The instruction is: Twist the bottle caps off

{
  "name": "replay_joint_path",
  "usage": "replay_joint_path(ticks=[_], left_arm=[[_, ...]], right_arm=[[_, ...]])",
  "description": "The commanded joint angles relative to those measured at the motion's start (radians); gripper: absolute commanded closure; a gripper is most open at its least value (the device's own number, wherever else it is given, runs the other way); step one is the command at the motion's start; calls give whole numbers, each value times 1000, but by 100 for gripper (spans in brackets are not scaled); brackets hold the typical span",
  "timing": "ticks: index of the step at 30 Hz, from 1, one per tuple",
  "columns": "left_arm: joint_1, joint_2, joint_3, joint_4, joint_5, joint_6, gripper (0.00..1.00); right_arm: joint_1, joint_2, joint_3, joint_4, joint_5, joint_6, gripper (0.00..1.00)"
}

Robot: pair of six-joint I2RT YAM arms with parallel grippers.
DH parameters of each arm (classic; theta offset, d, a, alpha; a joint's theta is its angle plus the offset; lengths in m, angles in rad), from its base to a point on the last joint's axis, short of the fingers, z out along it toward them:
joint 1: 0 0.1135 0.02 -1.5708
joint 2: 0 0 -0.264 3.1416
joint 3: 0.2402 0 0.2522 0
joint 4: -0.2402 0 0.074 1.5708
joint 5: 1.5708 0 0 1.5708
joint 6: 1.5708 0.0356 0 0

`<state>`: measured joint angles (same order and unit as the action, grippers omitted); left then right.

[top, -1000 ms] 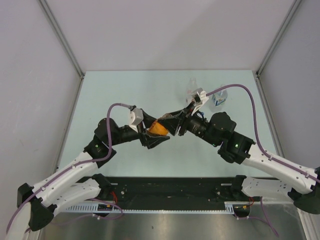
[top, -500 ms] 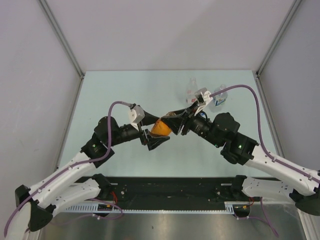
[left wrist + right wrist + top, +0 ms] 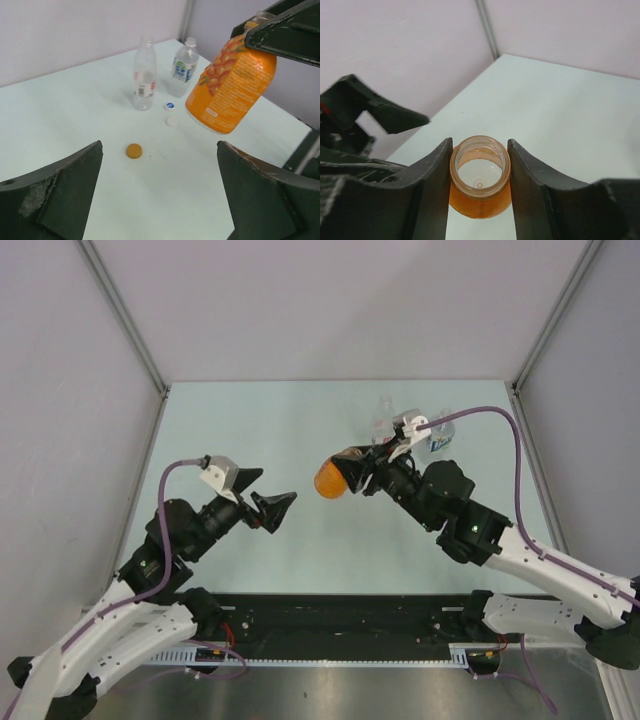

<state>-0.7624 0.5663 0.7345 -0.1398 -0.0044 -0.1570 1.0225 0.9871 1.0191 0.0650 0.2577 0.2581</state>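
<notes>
— First, the table [image 3: 250, 420]?
— Pale green, walled on three sides.
— And the left gripper [image 3: 272, 510]?
— Spread wide, holding nothing, well apart from every bottle.
— The right gripper [image 3: 352, 472]?
— Pinching the orange bottle [image 3: 230, 85] at the neck, aloft and tilted over the table. Open at the mouth, no cap on it.
— Handling?
— Probably light, thin-walled and a bit slick; likely to dent if squeezed at the belly. Best taken at the stiff neck, as now, or low on the label for a second grip.
— Others?
— The red-label bottle [image 3: 144, 75] and the blue-label bottle [image 3: 182, 70], upright and side by side at the far right. Apparently uncapped, though hard to tell.
— Caps?
— All lying on the table: orange cap [image 3: 133, 150] nearest, white cap [image 3: 171, 121] and blue cap [image 3: 169, 106] just before the two upright bottles. Looks finished, bar setting the orange bottle down.
</notes>
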Motion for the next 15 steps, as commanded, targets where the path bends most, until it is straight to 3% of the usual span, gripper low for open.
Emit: replay_joint_path(ticks=[1,7,10,15], left_arm=[[3,-61,29,-159,-222,13,0],[3,-132,48,-273,-301,14,0],[3,-161,55,-339,-361,13,0],[3,-238,25,-356,-353,-9,0]], right_arm=[[-25,80,44,61,107,-80,100],[-82,275,45,147,216,-125,100],[-93,364,30,289,271,-189,100],[-75,611,12,695,333,-373,100]])
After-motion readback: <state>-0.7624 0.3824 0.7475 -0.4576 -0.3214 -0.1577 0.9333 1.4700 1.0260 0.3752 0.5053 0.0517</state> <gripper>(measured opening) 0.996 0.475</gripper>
